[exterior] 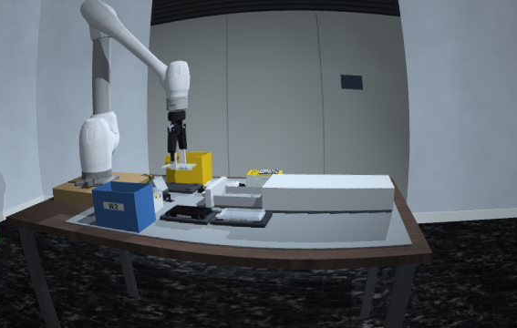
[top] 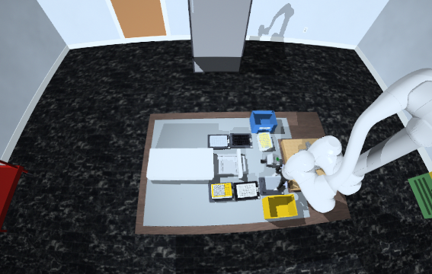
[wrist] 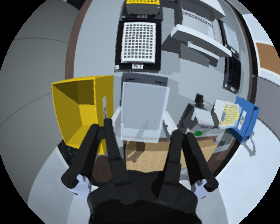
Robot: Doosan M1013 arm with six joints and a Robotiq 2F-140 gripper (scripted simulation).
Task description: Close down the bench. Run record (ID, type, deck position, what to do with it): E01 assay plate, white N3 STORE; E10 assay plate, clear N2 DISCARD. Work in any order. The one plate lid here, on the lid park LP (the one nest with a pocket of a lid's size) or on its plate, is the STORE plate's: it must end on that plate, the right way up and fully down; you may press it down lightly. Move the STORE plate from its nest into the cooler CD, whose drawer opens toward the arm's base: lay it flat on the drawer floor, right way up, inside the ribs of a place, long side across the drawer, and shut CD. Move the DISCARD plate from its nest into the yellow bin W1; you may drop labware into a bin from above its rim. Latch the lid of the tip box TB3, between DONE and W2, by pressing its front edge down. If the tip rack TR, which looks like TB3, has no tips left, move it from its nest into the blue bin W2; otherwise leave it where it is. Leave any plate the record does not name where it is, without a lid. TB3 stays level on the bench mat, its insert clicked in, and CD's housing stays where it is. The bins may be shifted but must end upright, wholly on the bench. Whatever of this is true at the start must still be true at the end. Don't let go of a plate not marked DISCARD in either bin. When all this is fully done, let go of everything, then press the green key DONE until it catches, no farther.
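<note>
Claw [top: 276,176] in the top view largely under the white wrist (held plate lid indistinct there).

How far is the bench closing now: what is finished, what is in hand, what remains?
Done: cooler drawer stands open. In hand: the gripper is shut on the plate lid, held above a dark nest. Left: lid onto the white plate, storing it; the clear plate sits in its nest, not in the yellow bin.
</note>
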